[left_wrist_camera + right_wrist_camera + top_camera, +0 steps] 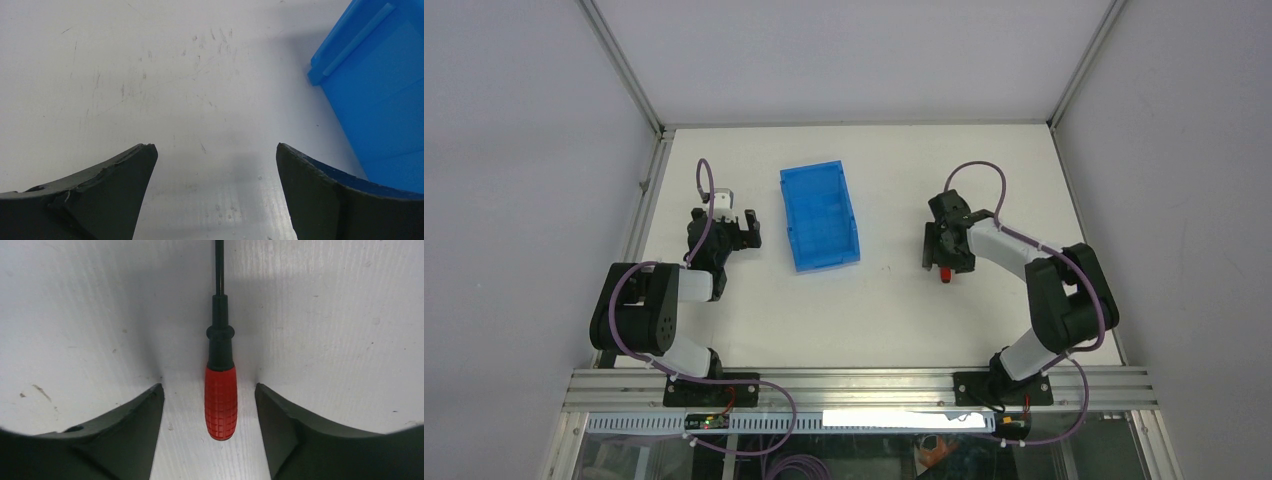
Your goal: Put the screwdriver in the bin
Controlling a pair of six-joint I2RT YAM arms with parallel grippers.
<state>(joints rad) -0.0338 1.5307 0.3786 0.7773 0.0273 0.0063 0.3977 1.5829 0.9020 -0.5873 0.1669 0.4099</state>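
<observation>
Nearest the right wrist lens, the right gripper [209, 386] is seen with its jaws apart. The red handle of the screwdriver [220, 342] lies between them, with a strip of bare table on each side, so neither finger is touching it. The thin black shaft runs straight away from the gripper, and its tip is cut off by the upper edge of that view. From the top camera, most of the screwdriver is hidden under the right gripper and only a small part of the red handle can be made out at its near side.

The left gripper [215, 147] is also held with its jaws wide apart. Nothing but scuffed table is seen between them. In the left wrist view, the bin [820, 215] is cut off by the right edge, so only one corner and part of an outer wall are shown there.

In the top view the bin stands upright on the table between the two arms, just beside the left gripper and well apart from the right one. Only its own translucent blue floor is seen inside it. The screwdriver lies flat on the table [874, 320], outside the bin and to its right.

The table is white, with fine scratches and small marks. It is enclosed by plain grey walls [514, 150] joined by metal frame bars. Both arm bases are bolted to a metal rail [854, 385] at the near edge.
</observation>
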